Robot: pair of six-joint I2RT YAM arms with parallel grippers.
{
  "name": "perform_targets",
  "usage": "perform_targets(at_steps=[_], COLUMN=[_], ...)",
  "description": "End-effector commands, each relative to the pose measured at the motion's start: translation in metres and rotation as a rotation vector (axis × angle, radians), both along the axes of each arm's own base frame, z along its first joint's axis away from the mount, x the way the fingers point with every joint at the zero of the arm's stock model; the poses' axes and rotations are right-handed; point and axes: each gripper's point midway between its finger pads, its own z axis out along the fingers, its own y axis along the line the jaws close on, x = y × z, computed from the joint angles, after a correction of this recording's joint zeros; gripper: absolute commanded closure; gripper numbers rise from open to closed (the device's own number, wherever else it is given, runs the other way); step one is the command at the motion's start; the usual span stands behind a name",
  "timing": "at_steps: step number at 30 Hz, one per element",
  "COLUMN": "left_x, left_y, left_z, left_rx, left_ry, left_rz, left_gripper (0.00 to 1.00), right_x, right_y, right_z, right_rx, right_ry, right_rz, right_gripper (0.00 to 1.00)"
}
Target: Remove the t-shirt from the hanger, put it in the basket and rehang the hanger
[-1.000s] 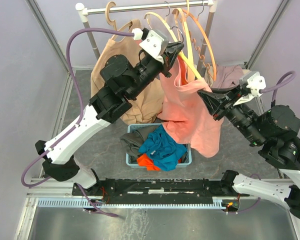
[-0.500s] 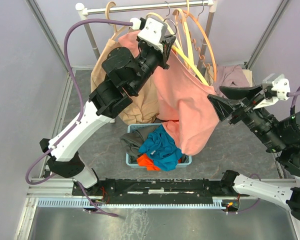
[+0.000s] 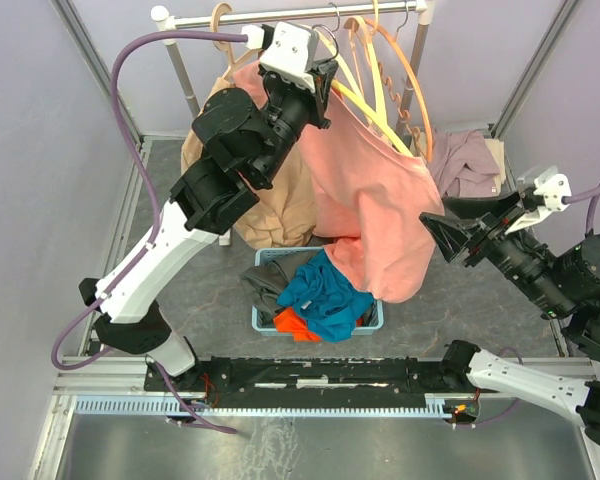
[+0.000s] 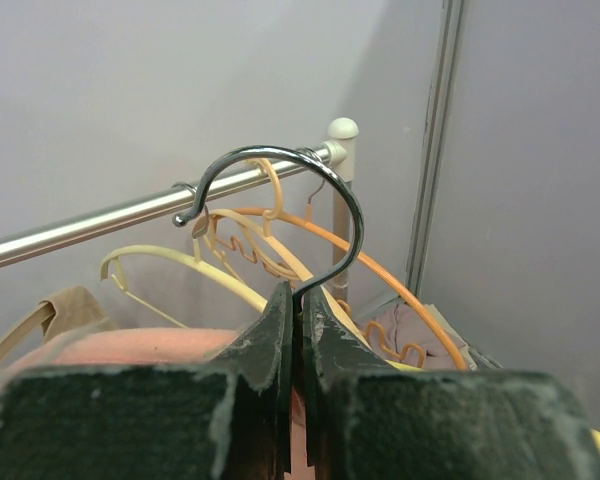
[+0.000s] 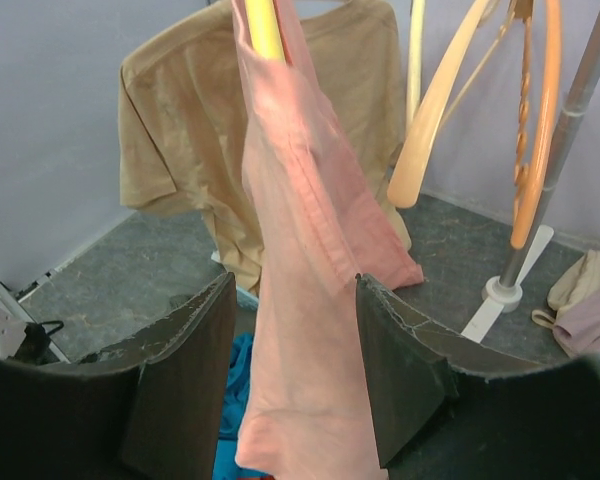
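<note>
A pink t-shirt [image 3: 370,210] hangs on a yellow hanger [image 3: 365,100] just below the rail. My left gripper [image 3: 326,88] is shut on the hanger's metal hook [image 4: 280,160], which rises from between the closed fingertips [image 4: 298,292]. The hook's curve sits in front of the rail. My right gripper [image 3: 438,232] stands open to the right of the t-shirt, apart from it. In the right wrist view the t-shirt [image 5: 300,300] hangs beyond the spread jaws of the right gripper [image 5: 292,278], draped from the yellow hanger [image 5: 263,25].
A tan t-shirt [image 3: 280,210] hangs behind the left arm. Empty orange and cream hangers [image 3: 415,90] hang on the rail [image 3: 280,15]. A blue basket [image 3: 263,256] of clothes sits on the floor below. A mauve garment [image 3: 465,165] lies at the right, near the rack's post base [image 5: 502,292].
My right gripper has opened, let go of the pink t-shirt and drawn back to the right. My left gripper has lifted the hanger up and left toward the rail.
</note>
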Motion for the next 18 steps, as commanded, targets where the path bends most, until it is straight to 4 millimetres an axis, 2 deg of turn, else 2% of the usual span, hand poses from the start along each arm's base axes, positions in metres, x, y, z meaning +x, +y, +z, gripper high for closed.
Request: perform_targets(at_steps=[1, 8, 13, 16, 18], left_x=[-0.018, -0.022, -0.025, -0.025, -0.026], left_y=[0.030, 0.040, 0.047, 0.052, 0.053], left_z=[0.055, 0.065, 0.068, 0.071, 0.073], left_rx=[-0.184, -0.229, -0.260, -0.276, -0.287], left_ry=[-0.070, -0.069, -0.061, -0.061, -0.064], left_rz=[0.003, 0.009, 0.018, 0.027, 0.029], left_gripper=[0.97, 0.97, 0.97, 0.97, 0.97], right_x=[0.001, 0.005, 0.007, 0.009, 0.010], right_y=[-0.001, -0.001, -0.004, -0.008, -0.009], right_z=[-0.012, -0.030, -0.042, -0.045, -0.047], right_rx=[-0.006, -0.024, -0.013, -0.004, 0.000], right_ry=[0.026, 0.052, 0.068, 0.076, 0.083], right_rz=[-0.012, -0.031, -0.055, -0.082, -0.093], right_gripper=[0.41, 0.42, 0.59, 0.78, 0.85])
